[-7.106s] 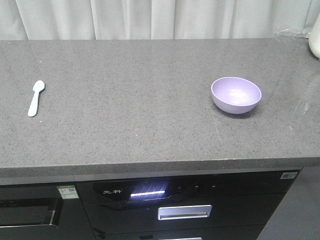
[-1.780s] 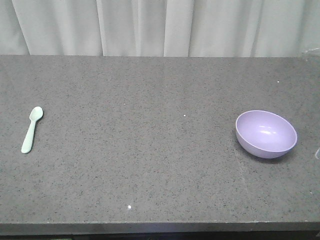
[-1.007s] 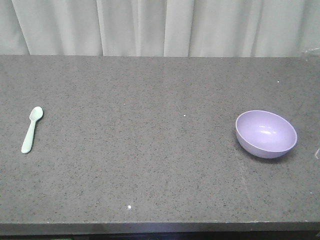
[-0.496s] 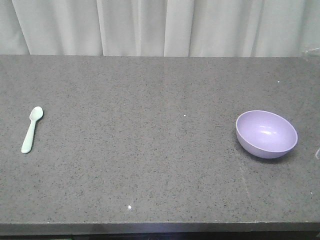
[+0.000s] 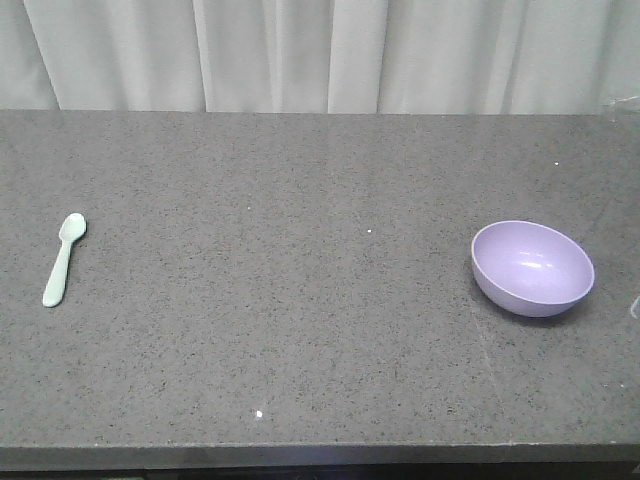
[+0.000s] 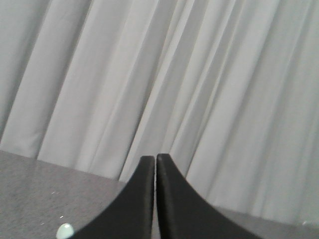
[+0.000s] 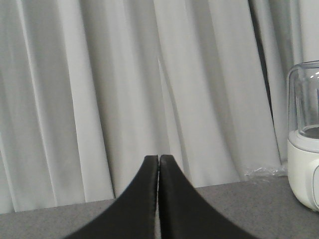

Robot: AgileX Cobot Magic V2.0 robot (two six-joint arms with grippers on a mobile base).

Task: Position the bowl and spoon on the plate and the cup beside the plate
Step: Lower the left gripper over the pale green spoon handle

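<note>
Nothing has shifted over the last two seconds: the countertop [image 5: 300, 340] carries the bowl [image 5: 532, 268] near its right edge and the spoon [image 5: 63, 259] near its left edge, well apart. The left gripper [image 6: 155, 159] and right gripper [image 7: 158, 158] are pressed together, empty, facing the curtain [image 5: 300, 50]. No step looks begun; plate and cup are out of view, so locating the plate likely comes first.

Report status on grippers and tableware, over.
Left gripper shut, empty; right gripper shut, empty. Bowl and spoon far apart on the counter, neither held. No plate or cup in view.
</note>
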